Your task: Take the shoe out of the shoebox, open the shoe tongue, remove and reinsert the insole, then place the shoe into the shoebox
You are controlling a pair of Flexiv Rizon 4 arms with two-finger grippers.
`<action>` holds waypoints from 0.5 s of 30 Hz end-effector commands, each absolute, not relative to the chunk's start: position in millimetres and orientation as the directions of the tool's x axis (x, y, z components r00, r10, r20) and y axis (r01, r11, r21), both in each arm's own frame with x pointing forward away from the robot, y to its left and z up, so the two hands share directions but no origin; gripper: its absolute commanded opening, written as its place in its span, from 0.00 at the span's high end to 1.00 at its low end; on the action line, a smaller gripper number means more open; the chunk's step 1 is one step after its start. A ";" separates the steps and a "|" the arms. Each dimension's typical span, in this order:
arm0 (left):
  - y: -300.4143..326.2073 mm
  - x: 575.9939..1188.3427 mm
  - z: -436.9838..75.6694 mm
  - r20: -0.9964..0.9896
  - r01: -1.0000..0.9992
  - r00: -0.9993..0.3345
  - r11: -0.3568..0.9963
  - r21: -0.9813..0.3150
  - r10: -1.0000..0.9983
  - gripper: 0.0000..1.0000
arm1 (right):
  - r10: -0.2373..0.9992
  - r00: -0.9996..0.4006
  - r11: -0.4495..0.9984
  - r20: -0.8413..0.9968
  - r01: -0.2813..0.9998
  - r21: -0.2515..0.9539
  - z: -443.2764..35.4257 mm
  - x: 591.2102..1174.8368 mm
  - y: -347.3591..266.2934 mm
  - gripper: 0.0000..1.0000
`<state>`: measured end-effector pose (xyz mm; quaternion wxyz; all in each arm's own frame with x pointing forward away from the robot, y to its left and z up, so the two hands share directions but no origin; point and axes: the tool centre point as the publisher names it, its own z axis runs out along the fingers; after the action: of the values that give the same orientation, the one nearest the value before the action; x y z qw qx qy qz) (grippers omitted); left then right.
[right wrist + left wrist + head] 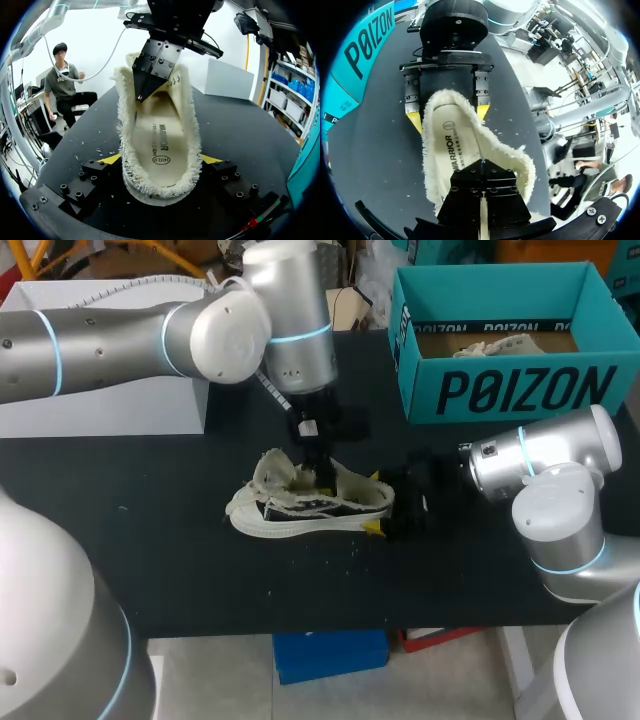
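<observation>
A white and black shoe (310, 512) stands upright mid-table. Its cream insole (275, 472) lies flat inside the fleecy opening. My left gripper (318, 468) comes down from above and is shut above the insole. In the left wrist view its black fingers (482, 172) are shut above the insole (455, 150). My right gripper (378, 502) reaches in from the right, its yellow tips pressed on both sides of the heel. In the right wrist view the heel and insole (160, 135) fill the space between those tips (161, 159). The left gripper (142, 92) shows there too.
The teal shoebox (500, 390) stands open at the back right with crumpled paper inside. A white box (100, 405) sits at the back left under my left arm. Small white fluff flecks lie around the shoe. The table's front edge is a short way below the shoe.
</observation>
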<state>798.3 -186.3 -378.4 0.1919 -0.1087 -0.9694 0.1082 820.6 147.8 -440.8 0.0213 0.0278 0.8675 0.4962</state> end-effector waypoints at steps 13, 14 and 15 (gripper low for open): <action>-184.8 796.4 -394.6 0.391 0.151 -0.899 0.978 -0.146 0.197 1.00 | 0.071 -0.997 0.507 -0.009 0.028 0.861 -443.3 821.3 147.1 1.00; -184.9 795.7 -395.4 0.393 0.152 -0.899 0.979 -0.137 0.194 1.00 | 0.071 -0.997 0.507 -0.009 0.028 0.861 -443.3 821.3 147.1 1.00; -185.1 794.9 -396.6 0.393 0.150 -0.900 0.980 -0.132 0.191 1.00 | 0.071 -0.997 0.507 -0.009 0.028 0.861 -443.3 821.3 147.1 1.00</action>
<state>795.0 -179.9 -393.9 0.2059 -0.0878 -0.9729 0.0573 820.6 147.8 -440.8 0.0213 0.0278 0.8675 0.4962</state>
